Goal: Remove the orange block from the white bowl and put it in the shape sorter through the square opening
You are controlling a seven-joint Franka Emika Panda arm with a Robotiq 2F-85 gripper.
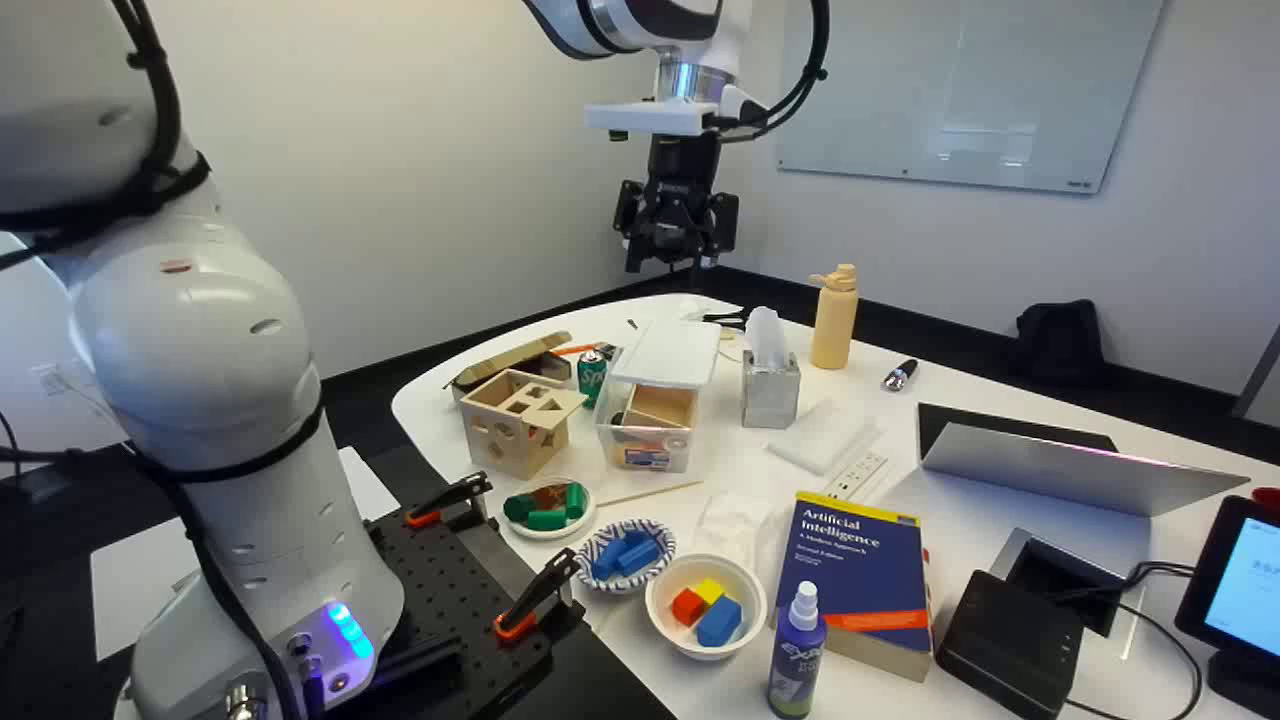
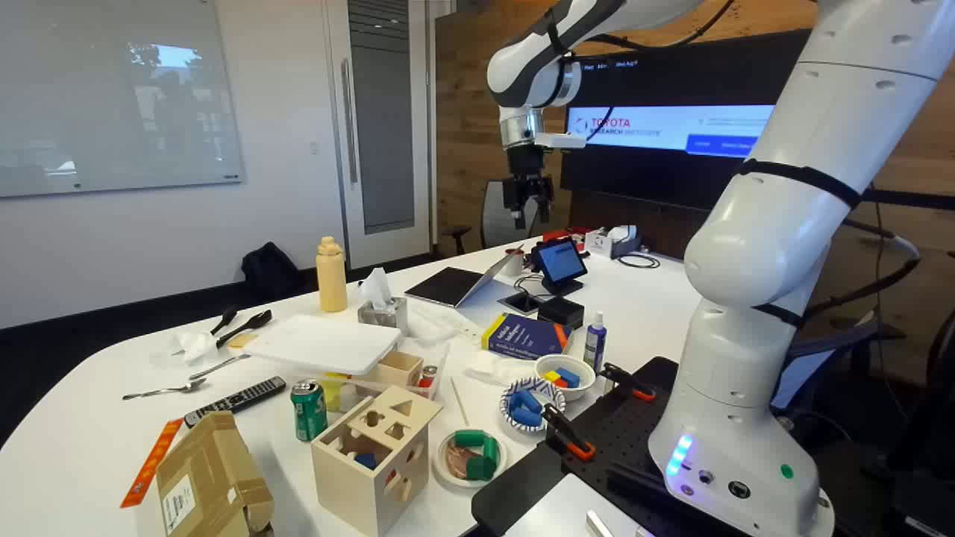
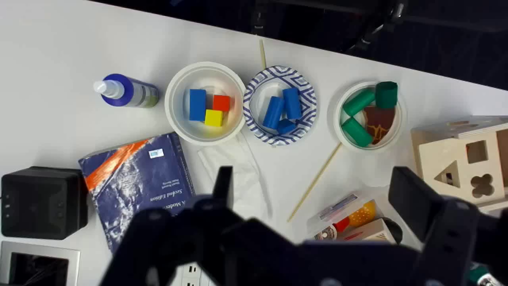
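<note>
Hanging free, jaws parted; orange block (image 3: 221,103) within rim of white bowl (image 3: 180,116).

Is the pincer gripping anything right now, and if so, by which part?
Nothing is held: the pincer hangs open, jaws apart with nothing between them, and the orange block lies in the white bowl.

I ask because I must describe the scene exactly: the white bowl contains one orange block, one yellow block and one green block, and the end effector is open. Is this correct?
Almost: the third block in the white bowl is blue, not green, as the wrist view shows. The orange block and the yellow block are there, and the end effector is open.
</note>
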